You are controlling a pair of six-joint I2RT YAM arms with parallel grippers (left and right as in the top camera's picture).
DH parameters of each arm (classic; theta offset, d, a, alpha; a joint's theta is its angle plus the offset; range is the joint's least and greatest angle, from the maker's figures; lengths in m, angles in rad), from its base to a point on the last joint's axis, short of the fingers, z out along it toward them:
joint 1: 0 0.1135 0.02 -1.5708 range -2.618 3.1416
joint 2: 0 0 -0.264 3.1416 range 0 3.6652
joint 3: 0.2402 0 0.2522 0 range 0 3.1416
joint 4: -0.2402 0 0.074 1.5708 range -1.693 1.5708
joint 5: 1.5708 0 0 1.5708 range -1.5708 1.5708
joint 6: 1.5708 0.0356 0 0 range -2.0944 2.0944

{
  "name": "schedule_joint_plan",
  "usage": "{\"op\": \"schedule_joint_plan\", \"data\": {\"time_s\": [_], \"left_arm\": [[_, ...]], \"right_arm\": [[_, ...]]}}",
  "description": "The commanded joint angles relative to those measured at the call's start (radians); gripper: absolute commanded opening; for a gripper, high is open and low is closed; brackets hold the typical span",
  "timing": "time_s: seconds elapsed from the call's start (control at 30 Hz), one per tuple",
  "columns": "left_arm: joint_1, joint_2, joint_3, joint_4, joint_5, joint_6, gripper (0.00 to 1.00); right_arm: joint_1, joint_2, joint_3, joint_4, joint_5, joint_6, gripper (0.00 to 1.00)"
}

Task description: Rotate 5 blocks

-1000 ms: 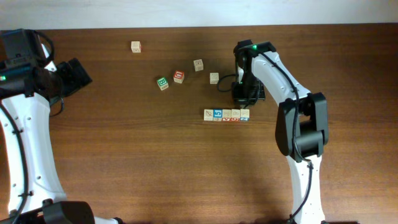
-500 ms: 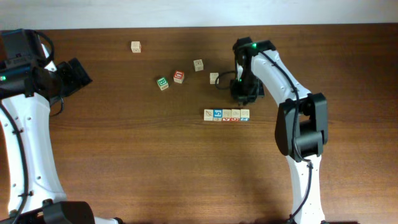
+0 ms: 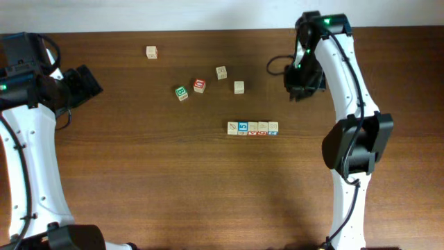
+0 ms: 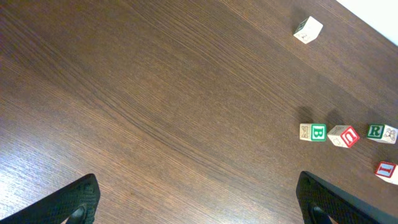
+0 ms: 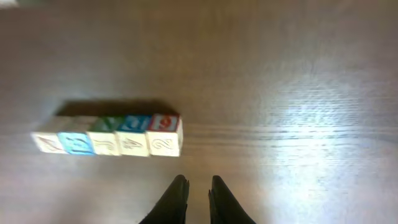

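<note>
Nearest the robot, the row of five blocks (image 3: 252,128) lies mid-counter, the cubes touching side to side in one straight line, with blue and red print showing on top. In the right wrist view the row sits ahead and to the left of the fingers, clear of them.

Now the right gripper (image 5: 198,182): all but closed, only a thin slit between the fingers, and nothing in it. It hangs over bare counter (image 5: 298,93), and from overhead it is out beyond the right end of the row.

Across the way, the left gripper (image 4: 196,186) is spread as wide as it goes and is empty too, off to the left and well apart from the blocks.

Further back is a loose scatter: a green B block (image 3: 182,92), a red block (image 3: 200,85) just beside it, a pale block (image 3: 238,87) and a second pale block (image 3: 221,72). Farthest of all, a lone block (image 3: 151,52) sits by the back edge.

My read is that this is a gap between turns, with no block in hand. How many of the five have been rotated, I cannot tell.

The next move calls for the right gripper to open wider than a cube and come down square over one block. Since the neighbours touch, it would need to grip the two free faces, then turn that block without dragging the others out of line.
</note>
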Motion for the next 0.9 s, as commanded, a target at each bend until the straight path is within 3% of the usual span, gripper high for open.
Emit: {"op": "schedule_joint_plan", "data": {"time_s": [0.0,0.33,0.87], "left_arm": [[0.002,0.010,0.021,0.003,0.011,-0.010,0.99],[0.002,0.010,0.021,0.002,0.011,-0.010,0.99],[0.002,0.010,0.021,0.002,0.011,-0.010,0.99]], "right_arm": [[0.004,-0.007,-0.115,0.018,-0.005,-0.021,0.12],[0.040,-0.007,-0.359,0.196,-0.005,-0.055,0.11],[0.122,-0.007,-0.374,0.269,-0.045,0.018,0.11]]}}
